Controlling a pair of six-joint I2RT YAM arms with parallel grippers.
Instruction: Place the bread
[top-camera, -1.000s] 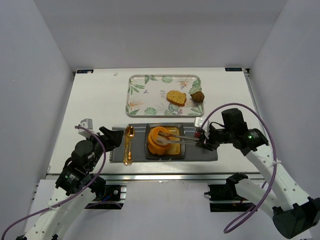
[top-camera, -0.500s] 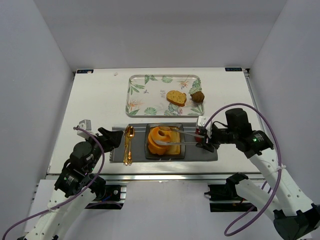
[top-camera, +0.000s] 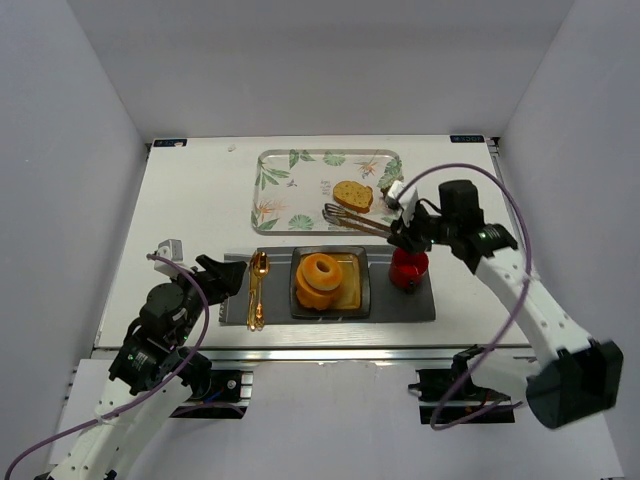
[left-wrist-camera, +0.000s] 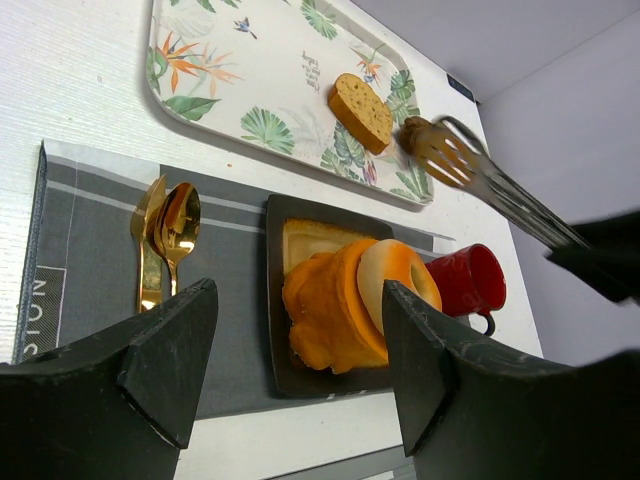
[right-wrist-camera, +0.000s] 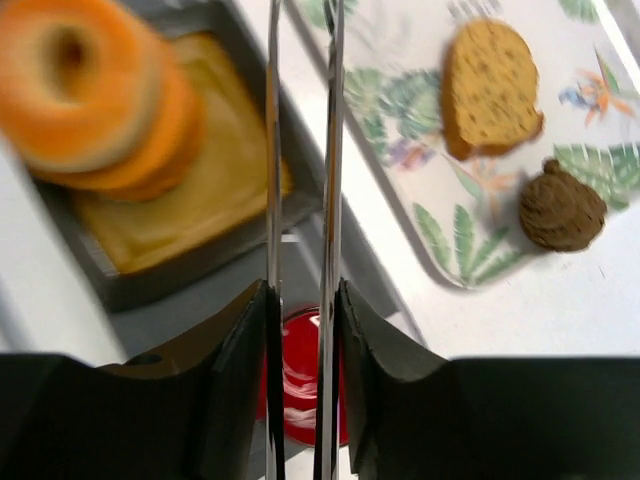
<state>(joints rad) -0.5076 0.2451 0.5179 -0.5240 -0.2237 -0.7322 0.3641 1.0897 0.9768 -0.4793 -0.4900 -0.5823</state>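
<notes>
The bread (top-camera: 353, 195), a tan speckled slice with a brown crust, lies on the floral tray (top-camera: 280, 190). It also shows in the left wrist view (left-wrist-camera: 362, 110) and the right wrist view (right-wrist-camera: 490, 85). My right gripper (top-camera: 400, 232) is shut on metal tongs (top-camera: 352, 219). The tong tips hang over the tray's near edge, just left of and in front of the bread, with nothing in them. In the right wrist view the gripper (right-wrist-camera: 300, 300) holds the two tong arms (right-wrist-camera: 333, 150) close together. My left gripper (top-camera: 228, 275) is open and empty at the mat's left end (left-wrist-camera: 300, 340).
A dark muffin (top-camera: 395, 192) sits right of the bread. A dark square plate (top-camera: 362, 290) on the grey mat (top-camera: 232, 305) holds an orange doughnut (top-camera: 320, 278) on a stack of orange pieces. A red cup (top-camera: 408, 268) stands under my right wrist. A gold spoon and fork (top-camera: 257, 285) lie left.
My right gripper has lifted the tongs off the doughnut on the plate and swung them back toward the tray. The doughnut stays on the plate. The left arm has not moved.
</notes>
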